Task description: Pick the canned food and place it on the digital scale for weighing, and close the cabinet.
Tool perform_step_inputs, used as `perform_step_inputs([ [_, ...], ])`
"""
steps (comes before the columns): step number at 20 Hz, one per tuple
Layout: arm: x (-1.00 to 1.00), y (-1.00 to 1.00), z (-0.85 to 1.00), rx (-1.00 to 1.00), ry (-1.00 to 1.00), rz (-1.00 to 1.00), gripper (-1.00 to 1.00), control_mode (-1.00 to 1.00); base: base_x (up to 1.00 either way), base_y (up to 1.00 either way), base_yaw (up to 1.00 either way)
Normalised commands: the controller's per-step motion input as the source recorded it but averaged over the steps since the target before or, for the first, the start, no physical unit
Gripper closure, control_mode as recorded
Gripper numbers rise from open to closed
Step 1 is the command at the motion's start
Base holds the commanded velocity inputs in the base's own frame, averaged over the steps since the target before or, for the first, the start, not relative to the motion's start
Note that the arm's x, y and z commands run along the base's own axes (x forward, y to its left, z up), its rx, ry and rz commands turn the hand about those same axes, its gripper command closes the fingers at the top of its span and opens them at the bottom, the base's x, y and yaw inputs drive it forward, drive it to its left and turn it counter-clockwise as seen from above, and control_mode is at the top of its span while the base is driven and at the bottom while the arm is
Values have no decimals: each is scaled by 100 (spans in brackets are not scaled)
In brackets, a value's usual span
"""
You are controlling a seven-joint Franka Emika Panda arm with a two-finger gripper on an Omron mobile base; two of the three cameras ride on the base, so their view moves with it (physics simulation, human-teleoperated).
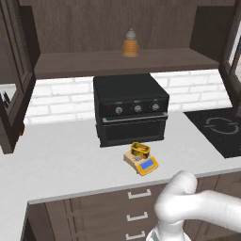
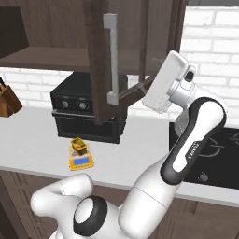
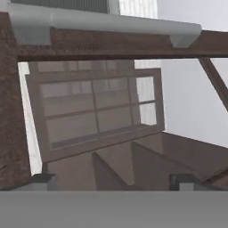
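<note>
White arm links rise closest to the lens in the right base view, bending up to the gripper (image 2: 148, 88), which is raised beside the open door of the cabinet (image 2: 100, 56), near its long silver handle (image 2: 111, 58). From the hand view the two fingertips (image 3: 43, 180) stand wide apart with nothing between them; the handle (image 3: 102, 22) runs across the top of that view, and a glass-paned door (image 3: 95, 111) shows beyond the frame. Whether the fingers touch the door I cannot tell. Down on the white counter (image 1: 56, 160), the canned food (image 1: 140, 150) rests on the digital scale (image 1: 141, 161), just in front of the black toaster oven (image 1: 131, 108). An orange bottle (image 1: 130, 44) with a grey cap stands on the shelf inside the cabinet, above the oven. A black cooktop (image 1: 219, 129) lies at the counter's right end, and drawers (image 1: 136, 207) with short white handles sit below the counter edge. The left base view shows the cabinet interior and the bottle plainly, while in the right base view the swung-out door covers part of the oven (image 2: 70, 109), with the can (image 2: 78, 145) and scale (image 2: 80, 160) in front.
</note>
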Motion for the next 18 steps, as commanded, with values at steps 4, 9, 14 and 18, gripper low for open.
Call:
perform_step_inputs([
  [4, 100, 100, -9, -6, 0, -22, -100, -100, 0, 0, 0],
  [9, 100, 100, -3, -9, 0, -29, -100, -100, 0, 0, 0],
  [14, 78, 94, 0, -20, 2, -39, -100, -100, 0, 0, 0],
  [18, 96, 81, 0, -22, 6, -49, -100, -100, 0, 0, 0],
])
